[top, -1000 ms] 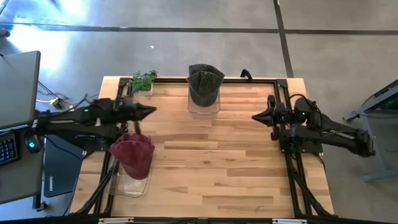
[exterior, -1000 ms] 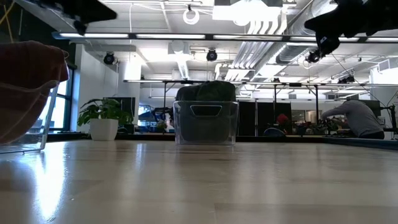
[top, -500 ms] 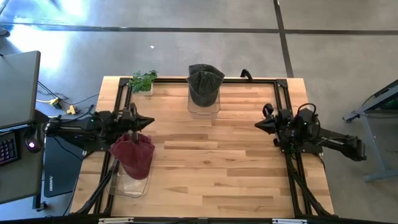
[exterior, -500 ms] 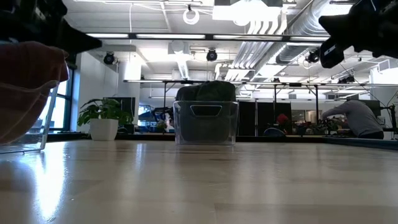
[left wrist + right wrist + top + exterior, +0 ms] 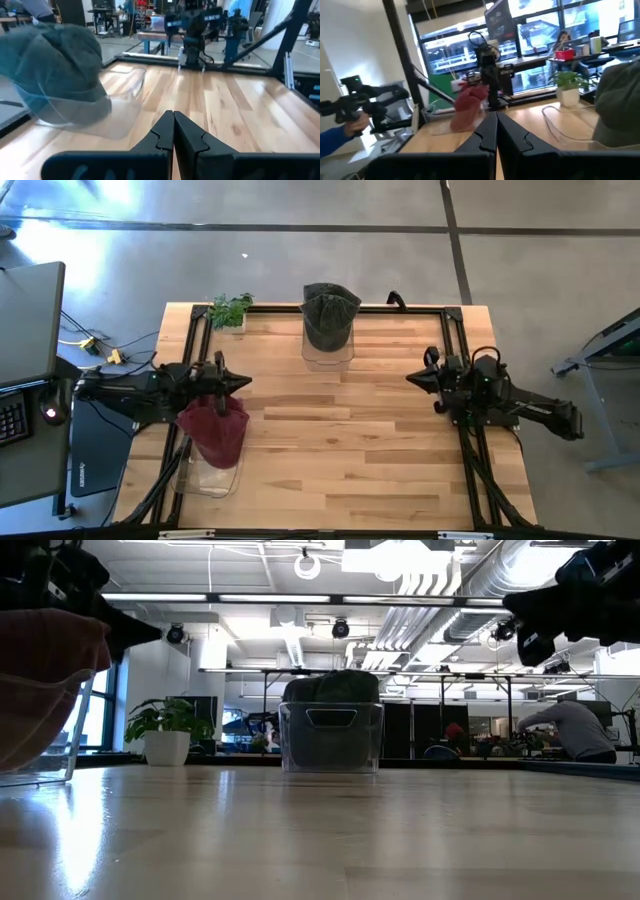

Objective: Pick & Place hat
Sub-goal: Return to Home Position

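A dark red hat (image 5: 213,430) lies crown-up over a clear bin (image 5: 205,477) at the table's near left; it also shows in the low view (image 5: 45,660) and the right wrist view (image 5: 470,104). A grey-green hat (image 5: 330,318) sits on a second clear bin (image 5: 332,737) at the far middle, seen too in the left wrist view (image 5: 55,65). My left gripper (image 5: 243,380) hovers shut just beyond the red hat, pointing right. My right gripper (image 5: 410,377) hovers shut by the right edge, pointing left. Neither touches anything.
A small potted plant (image 5: 230,310) stands at the far left corner. Black frame rails (image 5: 455,360) run along the table's edges. A laptop (image 5: 30,320) sits off the left side. Bare wood (image 5: 340,440) lies between the two arms. A person (image 5: 575,730) sits far behind.
My left gripper has come down and drawn back toward the near-left, ending still well above the table by the red hat, still shut. My right gripper has sunk a little and pulled slightly toward the right edge. Both hats have stayed where they were.
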{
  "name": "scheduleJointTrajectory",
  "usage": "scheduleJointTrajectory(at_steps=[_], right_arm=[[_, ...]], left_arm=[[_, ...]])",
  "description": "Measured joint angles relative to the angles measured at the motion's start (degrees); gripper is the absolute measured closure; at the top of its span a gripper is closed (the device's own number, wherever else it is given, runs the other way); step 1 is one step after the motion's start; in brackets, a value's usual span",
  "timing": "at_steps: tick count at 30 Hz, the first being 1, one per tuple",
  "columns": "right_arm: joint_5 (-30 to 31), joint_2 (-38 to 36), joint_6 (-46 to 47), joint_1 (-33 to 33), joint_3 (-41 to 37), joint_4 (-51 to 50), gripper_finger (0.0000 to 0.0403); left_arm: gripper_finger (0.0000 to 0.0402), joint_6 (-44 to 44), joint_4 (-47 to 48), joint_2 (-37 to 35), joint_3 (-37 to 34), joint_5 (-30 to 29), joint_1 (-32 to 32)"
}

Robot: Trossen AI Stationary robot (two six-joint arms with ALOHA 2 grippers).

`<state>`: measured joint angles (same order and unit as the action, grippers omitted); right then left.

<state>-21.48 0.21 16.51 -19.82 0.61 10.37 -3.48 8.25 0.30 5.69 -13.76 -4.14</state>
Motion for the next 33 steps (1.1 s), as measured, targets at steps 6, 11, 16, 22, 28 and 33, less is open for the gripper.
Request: scheduleJointTrajectory(at_steps=[6,11,16,22,28,33], right_arm=[[7.2,0.0,-0.2,0.4,0.0,-1.4,0.0403],[21.2,0.2,-0.2,6.2,0.0,-7.1,0.0403],[25.0,0.2,-4.6,15.4,0.0,-8.5,0.0403],[26.4,0.8,-9.2,21.3,0.0,-8.6,0.0403],[24.9,1.7,-12.7,21.8,0.0,-8.9,0.0403],[24.8,1.7,-13.6,21.8,0.0,-8.9,0.0403]], left_arm=[[0.0401,0.3,-5.2,0.7,-2.5,0.4,0.0],[0.0401,0.2,-4.9,0.3,-2.5,-3.5,0.0],[0.0401,-1.0,-4.7,0.3,-2.5,-3.6,0.0],[0.0401,-1.2,-4.6,0.3,-2.5,-4.9,0.0],[0.0401,-1.3,-2.3,0.3,-1.9,-4.6,0.0],[0.0401,-1.5,0.1,0.3,-1.4,-4.1,0.0]])
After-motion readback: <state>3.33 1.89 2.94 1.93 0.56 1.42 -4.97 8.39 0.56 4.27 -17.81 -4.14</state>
